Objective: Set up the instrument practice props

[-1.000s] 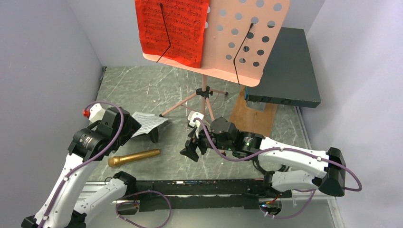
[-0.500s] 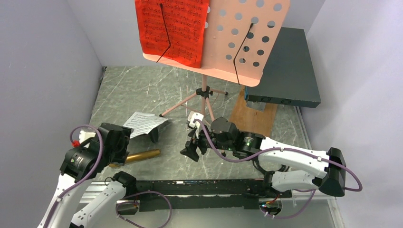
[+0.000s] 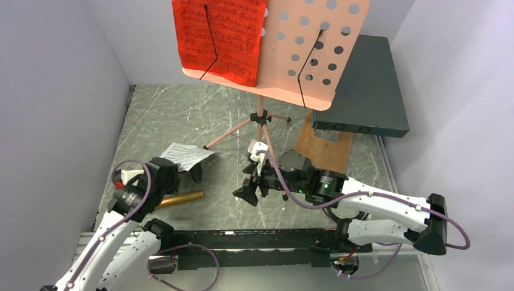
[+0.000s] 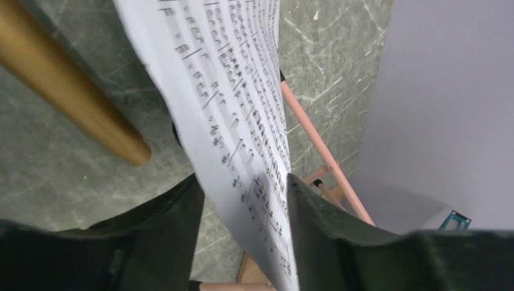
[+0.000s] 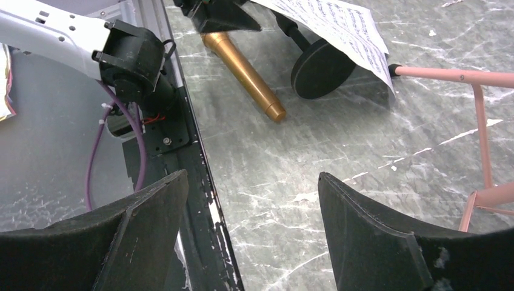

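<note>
The pink perforated music stand (image 3: 303,54) rises at the back on its tripod legs (image 4: 315,139), with a red music sheet (image 3: 221,36) on its left half. A white music sheet (image 3: 185,156) rests tilted on the small black round-base mic stand (image 5: 321,65). The gold microphone (image 3: 182,198) lies flat on the table beside it. My left gripper (image 4: 243,179) is open, and the white sheet's (image 4: 230,91) edge stands between its fingers, against the right one and apart from the left. My right gripper (image 5: 251,176) hangs open over bare table near the front rail.
A large dark teal box (image 3: 370,91) sits on a wooden board (image 3: 321,151) at the back right. Grey walls close in on both sides. A black rail (image 3: 254,239) runs along the near table edge. One tripod leg (image 5: 454,76) lies just right of my right gripper.
My left arm has dropped and swung right to the white sheet, and its jaws have narrowed around the sheet's edge. My right arm has shifted slightly right.
</note>
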`<state>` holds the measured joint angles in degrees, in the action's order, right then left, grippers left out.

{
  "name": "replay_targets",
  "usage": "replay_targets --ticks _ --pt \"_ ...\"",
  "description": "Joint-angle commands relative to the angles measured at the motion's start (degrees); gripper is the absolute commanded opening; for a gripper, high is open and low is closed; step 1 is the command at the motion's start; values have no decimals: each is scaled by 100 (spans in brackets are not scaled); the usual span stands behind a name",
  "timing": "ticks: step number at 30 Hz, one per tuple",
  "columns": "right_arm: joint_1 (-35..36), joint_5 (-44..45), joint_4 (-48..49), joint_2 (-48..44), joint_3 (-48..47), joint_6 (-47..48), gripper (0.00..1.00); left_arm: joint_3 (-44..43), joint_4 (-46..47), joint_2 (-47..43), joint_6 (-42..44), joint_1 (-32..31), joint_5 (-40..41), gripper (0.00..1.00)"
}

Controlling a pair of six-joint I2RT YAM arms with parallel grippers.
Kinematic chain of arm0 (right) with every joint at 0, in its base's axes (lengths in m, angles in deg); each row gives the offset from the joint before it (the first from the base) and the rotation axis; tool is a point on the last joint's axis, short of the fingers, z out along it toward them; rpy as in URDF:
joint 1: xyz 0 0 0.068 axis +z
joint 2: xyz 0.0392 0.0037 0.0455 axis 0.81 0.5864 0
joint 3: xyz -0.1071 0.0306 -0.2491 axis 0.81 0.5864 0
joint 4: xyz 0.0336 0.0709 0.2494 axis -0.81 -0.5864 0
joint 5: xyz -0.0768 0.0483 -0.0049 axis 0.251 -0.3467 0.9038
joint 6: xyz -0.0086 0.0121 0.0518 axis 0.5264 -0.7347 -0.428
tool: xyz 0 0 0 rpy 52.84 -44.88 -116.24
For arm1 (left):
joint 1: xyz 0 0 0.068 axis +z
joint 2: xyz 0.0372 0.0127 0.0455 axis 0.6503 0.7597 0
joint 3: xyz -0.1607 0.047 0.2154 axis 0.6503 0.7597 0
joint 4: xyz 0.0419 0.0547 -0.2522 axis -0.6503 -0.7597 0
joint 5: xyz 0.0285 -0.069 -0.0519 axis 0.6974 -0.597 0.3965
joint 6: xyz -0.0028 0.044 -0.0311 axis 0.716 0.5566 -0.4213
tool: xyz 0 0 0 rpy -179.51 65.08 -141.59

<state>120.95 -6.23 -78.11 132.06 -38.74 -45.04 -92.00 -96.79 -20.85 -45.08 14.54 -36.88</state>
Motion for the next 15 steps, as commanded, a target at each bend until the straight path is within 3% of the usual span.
replay_targets --ticks 1,5,9,11,13,15 --pt "23 68 73 -140 75 -67 81 -116 757 166 463 1 321 46" --pt "26 161 -58 -136 -25 -44 81 -1074 115 548 2181 4 824 4" --pt "29 185 17 -305 139 -9 81 -2459 -66 996 4553 1 919 0" --pt "19 249 67 -374 211 51 81 -2711 819 1004 6635 1 99 0" --pt "21 295 -58 -346 80 168 81 -2936 1430 970 8287 1 -1922 0" --pt "16 349 -253 -294 -166 241 82 -3399 1329 1079 9339 1 -3581 0"
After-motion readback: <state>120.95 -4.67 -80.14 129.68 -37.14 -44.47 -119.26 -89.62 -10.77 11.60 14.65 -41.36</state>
